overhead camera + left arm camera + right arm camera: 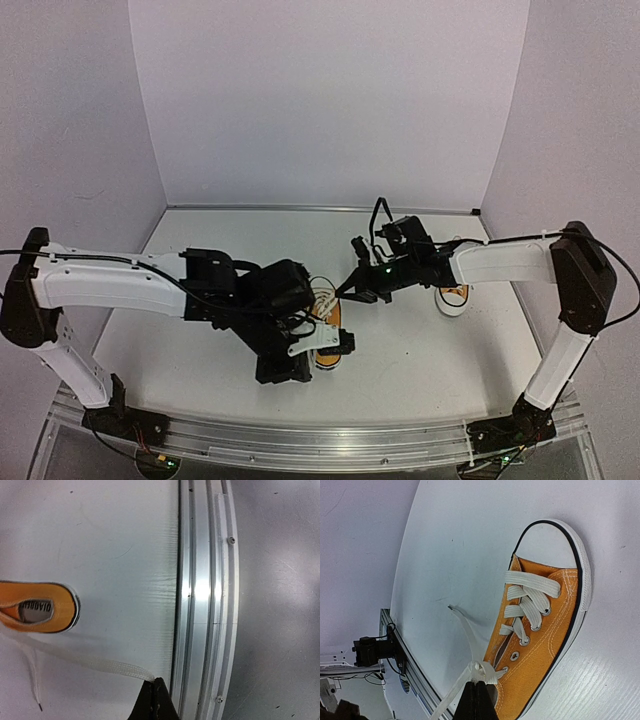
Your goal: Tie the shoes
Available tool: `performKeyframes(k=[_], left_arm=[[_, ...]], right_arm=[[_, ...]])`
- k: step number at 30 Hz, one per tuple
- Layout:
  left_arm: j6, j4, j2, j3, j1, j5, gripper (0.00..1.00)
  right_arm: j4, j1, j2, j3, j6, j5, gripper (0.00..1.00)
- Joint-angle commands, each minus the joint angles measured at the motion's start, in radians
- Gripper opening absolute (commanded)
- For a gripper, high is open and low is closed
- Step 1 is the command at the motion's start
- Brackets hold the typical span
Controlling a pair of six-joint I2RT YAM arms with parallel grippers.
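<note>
One orange shoe (329, 332) with a white toe cap lies mid-table between the arms; in the right wrist view this shoe (547, 625) fills the right side, laced through its front eyelets. My right gripper (481, 681) is shut on a knotted bunch of its white lace (492, 669) beside the top eyelet, and one loose lace end (462, 622) trails onto the table. My left gripper (153, 681) is shut on the other lace strand (110, 667), pulled out from the shoe's heel (47, 611) towards the table's near edge. A second shoe (455, 297) shows partly behind the right arm.
An aluminium rail (205, 605) runs along the table's near edge just beyond my left gripper's tip. White walls enclose the table on three sides (330, 100). The left arm's black wrist (270, 300) hangs over the first shoe's left side.
</note>
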Motion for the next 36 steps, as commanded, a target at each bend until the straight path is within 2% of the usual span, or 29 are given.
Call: performKeyframes(k=[1, 7, 13, 22, 31, 34, 36], left_arm=[[0.140, 0.006, 0.115, 0.169, -0.052, 0.067, 0.00], [0.274, 0.201, 0.209, 0.260, -0.058, 0.096, 0.00], [0.434, 0.388, 0.269, 0.264, -0.049, 0.000, 0.00], [0.498, 0.533, 0.336, 0.240, 0.072, 0.084, 0.02], [0.552, 0.541, 0.448, 0.280, 0.117, 0.099, 0.02], [0.552, 0.552, 0.474, 0.296, 0.117, 0.096, 0.08], [0.543, 0.541, 0.482, 0.313, 0.117, 0.087, 0.16]], right_arm=[[0.008, -0.002, -0.009, 0.046, -0.011, 0.014, 0.00], [0.007, -0.003, 0.000, 0.048, -0.030, -0.001, 0.00], [0.006, -0.002, 0.000, 0.053, -0.064, -0.028, 0.00], [0.003, -0.015, 0.001, 0.056, -0.099, -0.058, 0.00], [0.003, -0.038, 0.020, 0.062, -0.120, -0.079, 0.00], [0.003, -0.040, 0.024, 0.062, -0.123, -0.084, 0.00], [0.003, -0.042, 0.024, 0.063, -0.123, -0.087, 0.00]])
